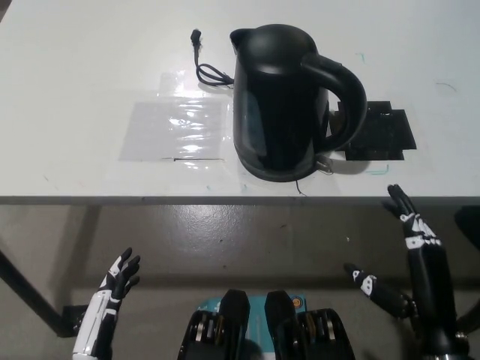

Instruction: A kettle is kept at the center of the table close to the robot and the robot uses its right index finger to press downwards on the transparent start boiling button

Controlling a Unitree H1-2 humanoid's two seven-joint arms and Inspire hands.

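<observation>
Low at the right, the black right hand stands raised below the table's near edge, fingers pointing up toward the edge, one digit splayed out sideways toward the middle; fingers straight and close together, holding nothing; fingertips just reach the edge line, well short of the kettle; white left hand rests low at the left, over the floor, fingers up and apart, empty. Kettle black, upright, near the middle of the white table, close to the near edge; spout at the far left of its top, looped handle arching to the right and toward the robot; a small clear tab shows at the handle's foot by the base, too small to be sure it is the button. Thin black cord coiled just left of the kettle, plug end lying farther back; clear shiny sheet taped flat on the tabletop left of the kettle; dark patch on the surface right of the handle. Table edge runs straight across; below it a grey concrete floor, scuffed, with a dark table leg at the lower left.
</observation>
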